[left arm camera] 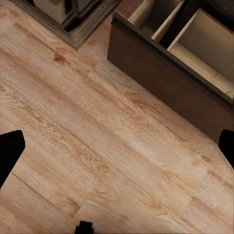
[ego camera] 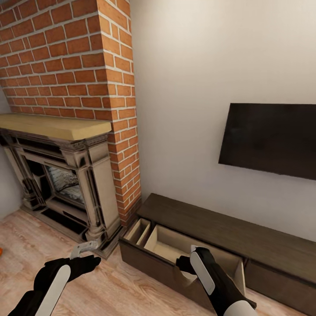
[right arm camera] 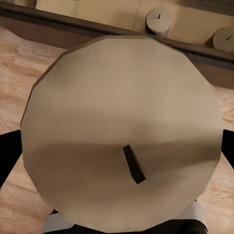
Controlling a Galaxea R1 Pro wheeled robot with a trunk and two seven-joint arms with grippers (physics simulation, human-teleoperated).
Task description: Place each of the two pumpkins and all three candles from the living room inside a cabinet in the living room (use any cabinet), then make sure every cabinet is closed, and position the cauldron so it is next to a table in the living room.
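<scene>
My right gripper point(right arm camera: 118, 152) is shut on a beige candle point(right arm camera: 122, 92) whose flat top and dark wick face the right wrist camera. It hangs over the front wall of an open drawer point(ego camera: 173, 245) in the dark brown cabinet point(ego camera: 228, 226). Two more candles point(right arm camera: 158, 19) point(right arm camera: 225, 38) stand inside that drawer. In the head view the right gripper point(ego camera: 183, 264) is at the drawer's front edge. My left gripper point(ego camera: 84, 250) is open and empty above the plank floor point(left arm camera: 97, 146), left of the drawer front point(left arm camera: 161, 68). Pumpkins, cauldron and table are out of view.
A brick fireplace point(ego camera: 66, 175) with a wooden mantel stands left of the cabinet, its base close to the open drawer's corner. A black TV point(ego camera: 272, 138) hangs on the wall above the cabinet. A small orange sliver point(ego camera: 1, 251) shows at the floor's left edge.
</scene>
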